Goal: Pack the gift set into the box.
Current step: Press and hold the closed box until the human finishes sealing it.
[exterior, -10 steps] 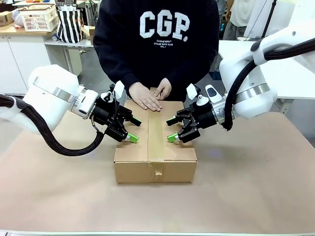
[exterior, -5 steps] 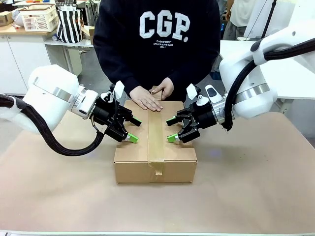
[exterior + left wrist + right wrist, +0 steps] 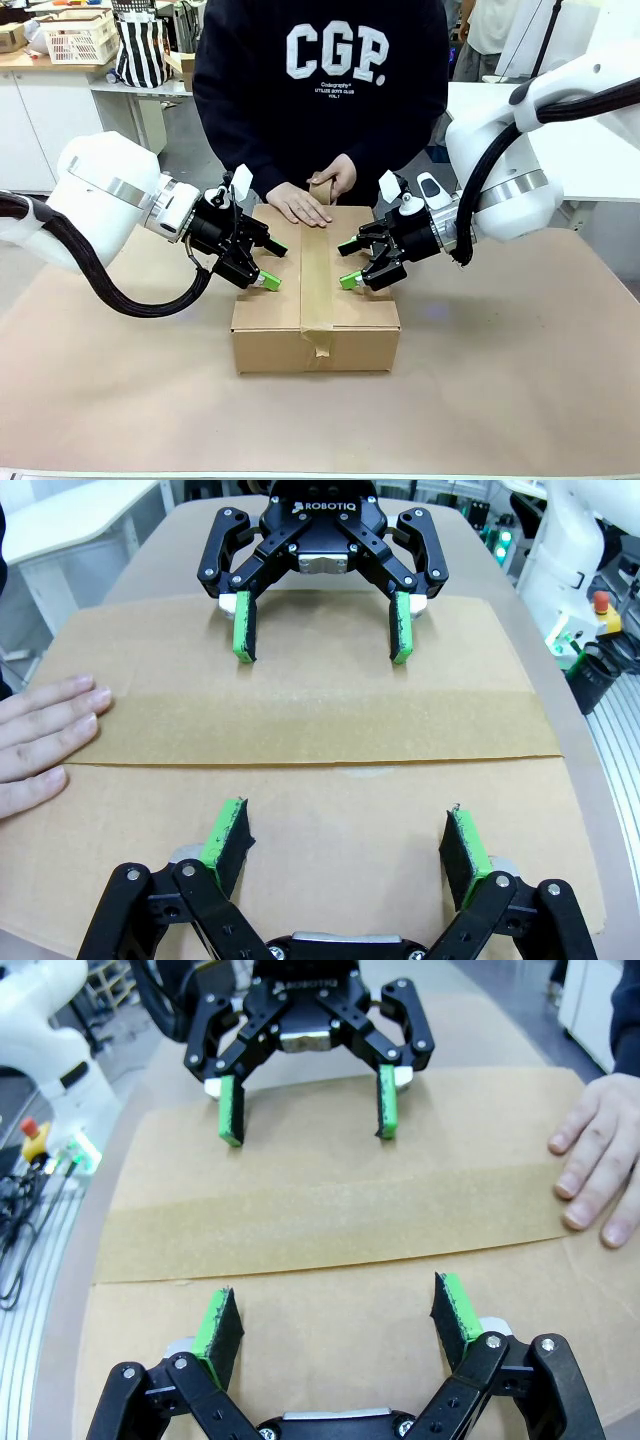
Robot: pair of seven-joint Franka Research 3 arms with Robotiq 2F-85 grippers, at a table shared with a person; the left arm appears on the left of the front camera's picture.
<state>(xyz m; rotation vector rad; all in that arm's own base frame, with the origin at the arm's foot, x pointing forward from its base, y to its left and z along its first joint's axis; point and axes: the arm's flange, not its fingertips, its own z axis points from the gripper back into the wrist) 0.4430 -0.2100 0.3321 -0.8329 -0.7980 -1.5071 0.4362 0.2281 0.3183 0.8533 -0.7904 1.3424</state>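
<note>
At the near edge the bench (image 3: 520, 400) is covered in brown paper, and on it sits the box (image 3: 270, 300), its flaps folded shut and a strip of tape (image 3: 316, 270) running down the middle seam and over the front side. The gift set cannot be seen; with the flaps down and taped, it is presumably inside already. Over the lid, the robot's left hand (image 3: 272, 264) comes in from the left with its green-padded fingers spread and holding nothing, tips resting at or just above the left flap. Facing it across the seam, the right hand (image 3: 348, 263) is likewise spread and empty over the right flap. At the far end of the lid, one of the person's hands (image 3: 296, 203) lies flat on the cardboard by the tape; the other (image 3: 334, 180) holds what looks like a tape roll. Packing looks almost done: only finishing the tape seems left.
</note>
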